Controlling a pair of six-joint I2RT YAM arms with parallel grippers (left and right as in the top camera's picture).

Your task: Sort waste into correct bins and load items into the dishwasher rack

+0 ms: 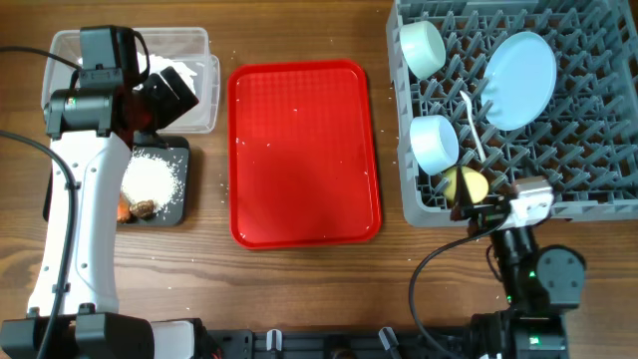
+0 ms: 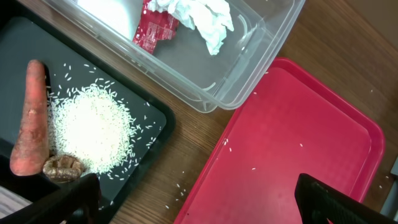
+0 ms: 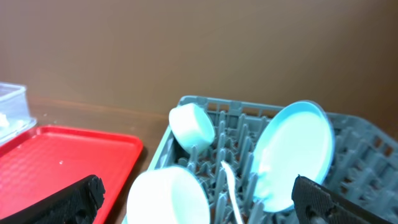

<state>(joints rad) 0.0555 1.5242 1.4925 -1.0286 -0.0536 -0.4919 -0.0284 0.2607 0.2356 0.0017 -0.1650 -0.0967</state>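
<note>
1. My left pincer (image 2: 198, 200) hangs wide open and empty over the near side of the clear rectangular plastic tub, beyond the shallow black rectangular tray (image 2: 15, 46). My right pincer (image 3: 199, 200) is spread just as wide, holding nothing, at the front edge of the large square grey plastic dishwasher rack (image 1: 598, 170).
2. The waste looks sorted. The orange carrot (image 2: 31, 118), heap of white rice grains (image 2: 90, 127) and small brown food scrap (image 2: 62, 167) lie in the black tray. The red snack wrapper (image 2: 155, 28) and crumpled white tissue (image 2: 199, 18) lie in the tub.
3. The rack holds the pale blue round plate (image 1: 518, 80), pale green bowl (image 1: 424, 47), light blue bowl (image 1: 436, 143), white plastic spoon (image 1: 471, 125) and small yellow cup (image 1: 466, 184).
4. I judge that only pulling back is called for. The left is already clear of the tub wall; I should lift the right arm straight up first, so it does not nudge the cup beside it.
5. Loose grains dot the red serving tray (image 1: 299, 150) and the tabletop (image 1: 299, 289); they are probably too small to pinch.
6. From overhead, my left arm hides part of the tub and tray. My right pincer partly covers the cup, so I cannot tell how it sits.
</note>
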